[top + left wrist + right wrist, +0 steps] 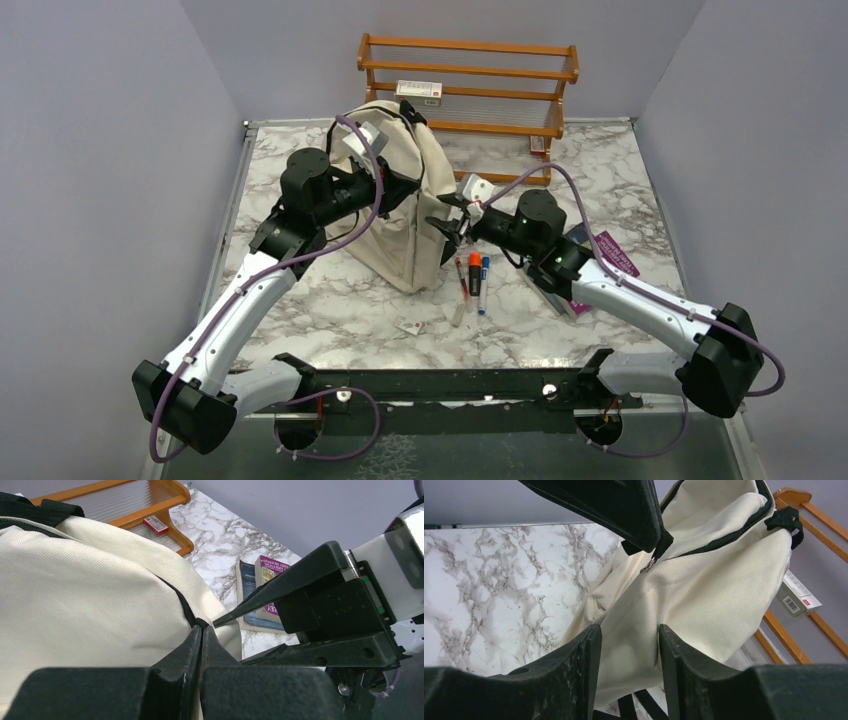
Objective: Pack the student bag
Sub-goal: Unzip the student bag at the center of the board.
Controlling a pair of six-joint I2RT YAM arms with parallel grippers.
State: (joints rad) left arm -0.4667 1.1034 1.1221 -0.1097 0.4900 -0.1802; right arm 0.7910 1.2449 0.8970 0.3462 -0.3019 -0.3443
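Note:
The student bag (400, 215), cream fabric with black zipper and straps, stands slumped at the table's middle in front of the rack. My left gripper (412, 188) is shut on the black zipper edge of the student bag (100, 595), its fingertips (201, 626) pinched together there. In the right wrist view it holds the zipper line by a metal pull (650, 564). My right gripper (447, 226) is at the bag's right side, jaws apart, with cream fabric of the student bag (704, 580) lying between its fingers (589, 650). It shows as a black shape in the left wrist view (280, 600).
Several pens (474, 275) lie just right of the bag, with a small card (410, 326) nearer the front. Books (592, 258) lie under my right arm. A wooden rack (470, 85) at the back wall holds a small box (419, 90).

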